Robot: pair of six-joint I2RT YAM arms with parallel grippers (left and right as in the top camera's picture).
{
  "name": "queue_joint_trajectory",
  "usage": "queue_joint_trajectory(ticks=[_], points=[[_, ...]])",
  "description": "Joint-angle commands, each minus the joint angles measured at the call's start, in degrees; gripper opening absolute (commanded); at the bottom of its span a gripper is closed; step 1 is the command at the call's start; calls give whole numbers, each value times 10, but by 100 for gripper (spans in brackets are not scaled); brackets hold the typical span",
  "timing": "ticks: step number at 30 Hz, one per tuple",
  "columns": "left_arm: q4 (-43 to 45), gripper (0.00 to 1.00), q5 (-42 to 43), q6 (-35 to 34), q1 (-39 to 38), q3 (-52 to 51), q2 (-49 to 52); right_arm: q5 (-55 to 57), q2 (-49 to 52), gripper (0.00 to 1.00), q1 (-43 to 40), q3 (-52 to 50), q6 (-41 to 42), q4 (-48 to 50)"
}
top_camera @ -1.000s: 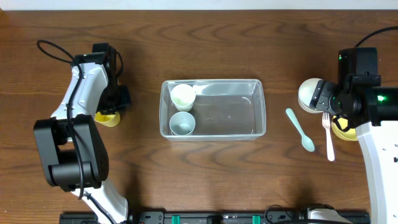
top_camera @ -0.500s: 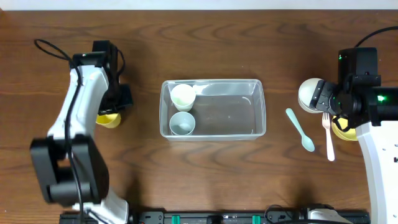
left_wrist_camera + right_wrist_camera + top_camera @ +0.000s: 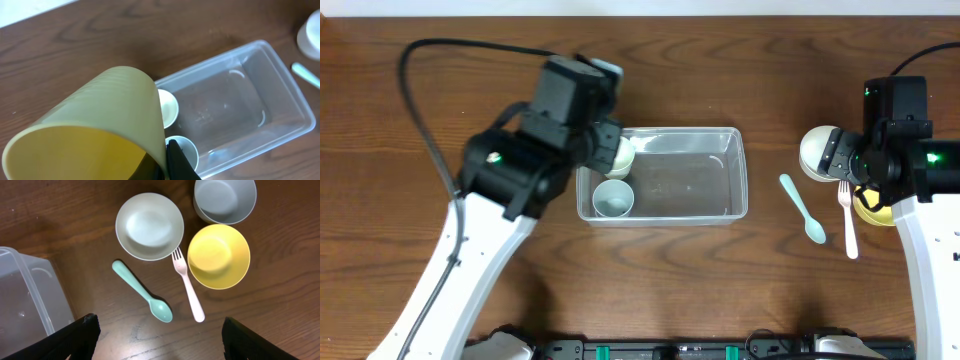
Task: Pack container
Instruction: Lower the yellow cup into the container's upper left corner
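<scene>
You have two cups in the container mid-way across the worktop, a yellow cup clamped in the left claw above its left end, and the right claw spread over unpacked bowls, spoon, fork.

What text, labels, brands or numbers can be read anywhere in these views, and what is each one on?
No text can be read in any view.
The container, the yellow cup in the left gripper, the spoon and the fork bear no print.
A dark mark on the white casing of the right arm is cut off by the frame edge and is unreadable.
</scene>
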Motion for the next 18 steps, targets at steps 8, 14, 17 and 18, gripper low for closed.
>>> queue_joint_trajectory(ticks=[8,14,17,18], points=[[19,6,39,33,-7,-4,142,2,2,80,-4,-2,1,0],[18,6,38,33,-7,-5,208,2,2,80,-4,-2,1,0],[16,6,38,33,-5,-7,233,2,2,80,-4,-2,1,0],[15,6,38,33,-5,-8,239,2,2,80,-4,-2,-2,0]])
